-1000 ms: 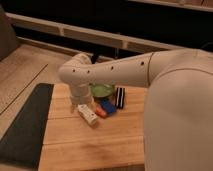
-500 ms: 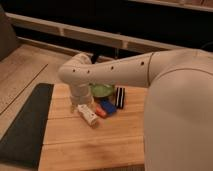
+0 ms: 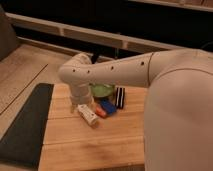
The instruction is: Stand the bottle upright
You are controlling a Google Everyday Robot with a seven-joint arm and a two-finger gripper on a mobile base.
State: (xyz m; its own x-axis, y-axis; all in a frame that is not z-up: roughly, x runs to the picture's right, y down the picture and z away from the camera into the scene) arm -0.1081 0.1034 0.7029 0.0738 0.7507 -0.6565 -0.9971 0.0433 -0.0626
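Now the bottle lies on its side on the wooden table, near its left part. Just right of it are a small orange-red object and a blue thing, with a green bowl farther back. The gripper is directly above the bottle's far end; it is partly open.

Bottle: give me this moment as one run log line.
task: stand bottle | bottle: lying on table | pincer: above bottle, contact unclear | status: not yet upright
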